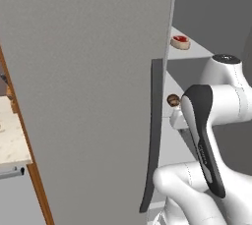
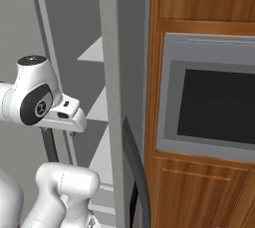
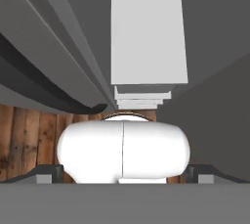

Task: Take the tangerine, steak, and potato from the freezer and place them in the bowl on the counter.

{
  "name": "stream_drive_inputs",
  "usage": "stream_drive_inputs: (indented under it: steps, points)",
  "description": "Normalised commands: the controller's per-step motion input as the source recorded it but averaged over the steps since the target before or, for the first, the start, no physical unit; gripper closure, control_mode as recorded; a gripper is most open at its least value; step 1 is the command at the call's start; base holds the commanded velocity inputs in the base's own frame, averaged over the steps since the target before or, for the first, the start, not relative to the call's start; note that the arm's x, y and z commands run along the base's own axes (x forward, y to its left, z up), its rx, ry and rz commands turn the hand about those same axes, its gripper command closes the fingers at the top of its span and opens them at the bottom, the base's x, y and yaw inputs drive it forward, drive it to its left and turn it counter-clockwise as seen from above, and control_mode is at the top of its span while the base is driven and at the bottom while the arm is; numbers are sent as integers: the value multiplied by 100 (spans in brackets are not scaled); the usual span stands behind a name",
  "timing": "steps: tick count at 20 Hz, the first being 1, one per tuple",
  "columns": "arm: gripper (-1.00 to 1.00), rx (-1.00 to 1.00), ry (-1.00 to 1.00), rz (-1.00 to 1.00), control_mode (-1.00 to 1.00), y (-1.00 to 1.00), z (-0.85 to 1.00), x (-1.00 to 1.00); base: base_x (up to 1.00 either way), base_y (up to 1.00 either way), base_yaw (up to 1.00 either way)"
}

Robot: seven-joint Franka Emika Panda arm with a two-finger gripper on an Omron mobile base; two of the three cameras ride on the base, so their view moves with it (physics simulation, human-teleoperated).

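Observation:
The freezer stands open, its big grey door (image 1: 88, 71) filling the left base view, with the long dark handle (image 1: 155, 135) on its edge. Inside, the steak (image 1: 180, 41) lies on an upper pale shelf (image 1: 197, 49). The potato (image 1: 173, 100) sits one shelf lower, just left of my arm's dark elbow. My gripper (image 2: 55, 140) hangs outside the freezer in front of the shelves and points downward. In the hand view my gripper (image 3: 124, 176) is open, its tips wide apart with nothing between them. The tangerine and the bowl are out of view.
A strip of the beige counter (image 1: 10, 135) shows left of the door. Right of the freezer stands a brown wooden cabinet with a built-in oven (image 2: 214, 97). The hand view looks down past stacked shelves (image 3: 146, 32) to the wooden floor (image 3: 24, 135).

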Motion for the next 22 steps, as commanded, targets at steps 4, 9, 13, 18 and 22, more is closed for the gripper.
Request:
stream_drive_inputs:
  steps: [4, 9, 13, 18, 22]
  points:
    - [-100, 0, 0, 0, 100, 0, 0, 0, 7, -66, 0]
    - [-100, 0, 0, 0, 100, 0, 0, 0, 11, -53, 0]
    - [-100, 0, 0, 0, 100, 0, 0, 0, 38, -44, 0]
    - [-100, 0, 0, 0, 100, 0, 0, 0, 57, -18, 0]
    - [-100, 0, 0, 0, 100, 0, 0, 0, 70, -2, -6]
